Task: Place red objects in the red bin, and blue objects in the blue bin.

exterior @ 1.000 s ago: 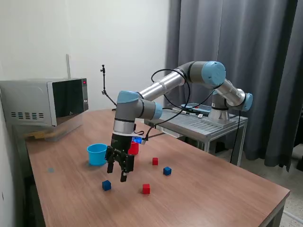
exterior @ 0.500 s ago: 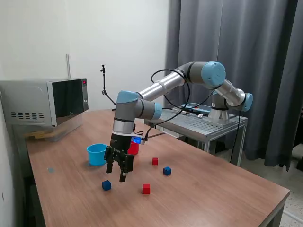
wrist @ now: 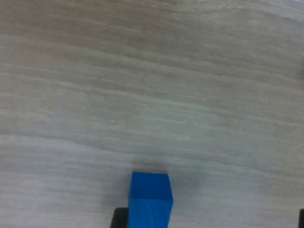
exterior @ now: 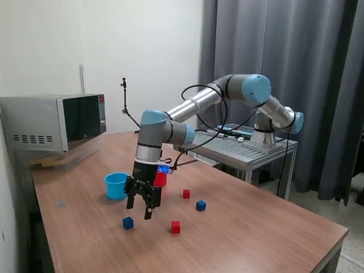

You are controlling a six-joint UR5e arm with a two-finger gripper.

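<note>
Blue cubes: two dark blue cubes lie on the wooden table. One blue cube point(exterior: 128, 223) sits near the front, on the exterior view's left of the group; the wrist view shows a blue cube point(wrist: 150, 199) standing flat on the wood grain. The other blue cube point(exterior: 201, 205) lies further to the exterior view's right, apart from the first.
Red cubes: one red cube point(exterior: 176, 227) lies near the front, between the two blue ones in the exterior view. A second red cube point(exterior: 186, 194) lies farther back, near the right-hand blue cube but not touching it.
Blue bin: a light-blue cup point(exterior: 116, 185) stands upright on the table, on the exterior view's left of the arm's wrist.
Red bin: a red cup point(exterior: 161, 178) stands behind the wrist, mostly hidden by it; only part of its side shows.
Gripper: the gripper point(exterior: 141, 209) hangs above the table, pointing down, between the light-blue cup and the near blue cube, touching neither. Its fingers look parted with nothing between them.
Table: the wooden table point(exterior: 256, 233) carries all the cubes and both cups.
Surroundings: a microwave point(exterior: 54, 121) stands at the far left corner; a metal stand point(exterior: 250, 151) holds the arm's base on the right.
</note>
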